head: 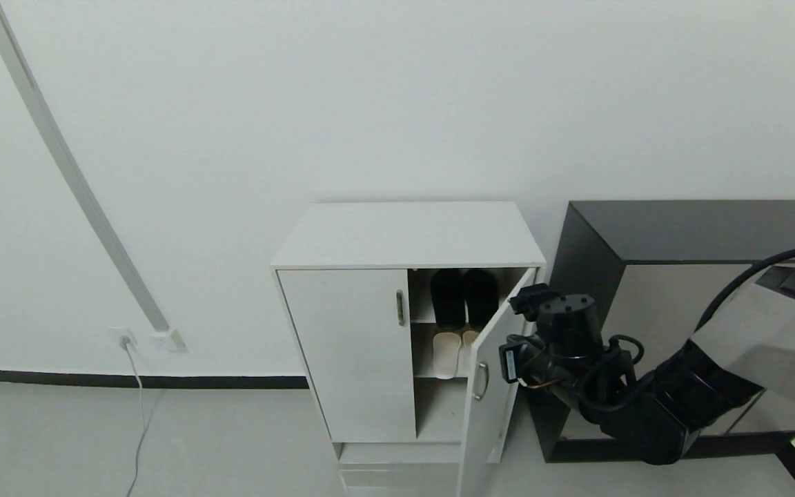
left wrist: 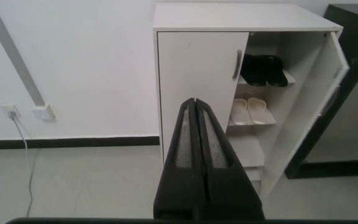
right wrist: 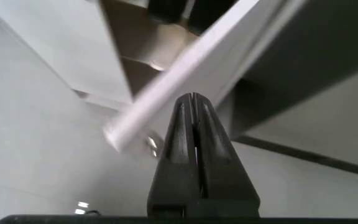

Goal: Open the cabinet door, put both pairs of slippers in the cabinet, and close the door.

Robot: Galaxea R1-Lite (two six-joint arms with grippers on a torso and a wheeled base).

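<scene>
While the right door (head: 497,359) of the white cabinet (head: 404,235) is being shown swung open, the left door (head: 349,345) is being shown shut. 2 pairs of slippers are being stored inside: the black pair (head: 465,297) is being carried by the upper shelf, the cream pair (head: 454,351) by the shelf right under it. The right gripper (right wrist: 193,102) is being held just beside the open door, on the side away from the shelves, fingers pressed together on nothing; contact with the door cannot be told. The left gripper (left wrist: 195,106) is being held well back from the cabinet, fingers also pressed together, nothing between them. A dark cabinet (head: 646,228) is being seen just right of the white one
</scene>
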